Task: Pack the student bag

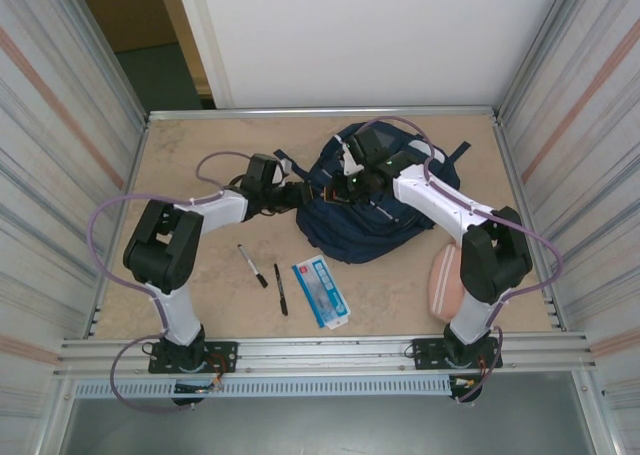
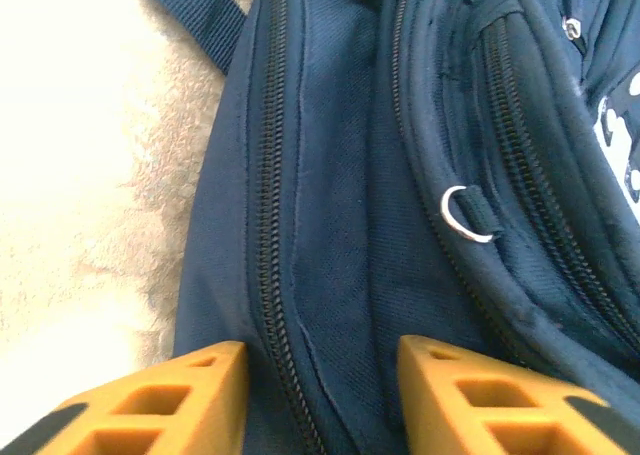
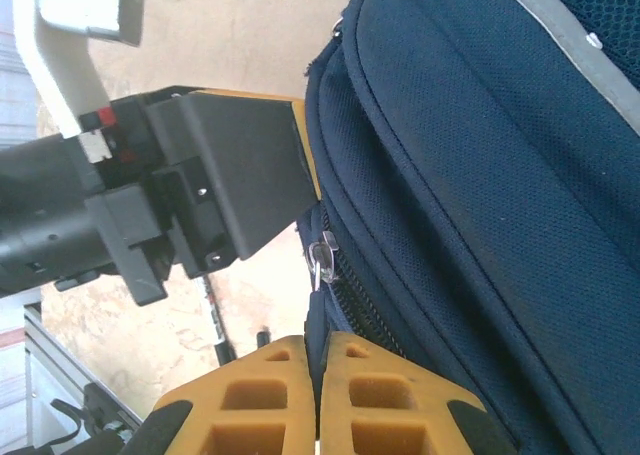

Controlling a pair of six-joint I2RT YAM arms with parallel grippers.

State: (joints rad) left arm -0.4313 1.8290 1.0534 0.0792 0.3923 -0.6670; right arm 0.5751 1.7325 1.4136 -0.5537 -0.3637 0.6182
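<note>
Fingers (image 2: 190, 395) of the left gripper (image 2: 320, 353) are ribbed orange plastic with hollow square cells. They stand spread apart and hold nothing, with a closed black zip track of the student bag (image 2: 340, 225) running between them. The right gripper (image 3: 320, 350) has the same orange fingers, here pressed together. They pinch the zip pull (image 3: 316, 320), a thin navy strip hanging from a small metal slider (image 3: 320, 260).

The bag is soft, finely woven navy cloth with piped seams, a grey reflective stripe and a small silver half-ring (image 2: 462, 215) on a loop. It lies slumped at the far middle of the beige mottled table (image 1: 200, 145), directly against both sets of fingertips. The left gripper is at its left edge and the right gripper on top.

The zips in view are closed, so its contents are hidden. On the table nearer the arm bases lie a white pen with a black cap, a black pen, a blue-and-white flat packet (image 1: 320, 291) and a rounded pink pouch (image 1: 444, 281), all apart from the bag.
</note>
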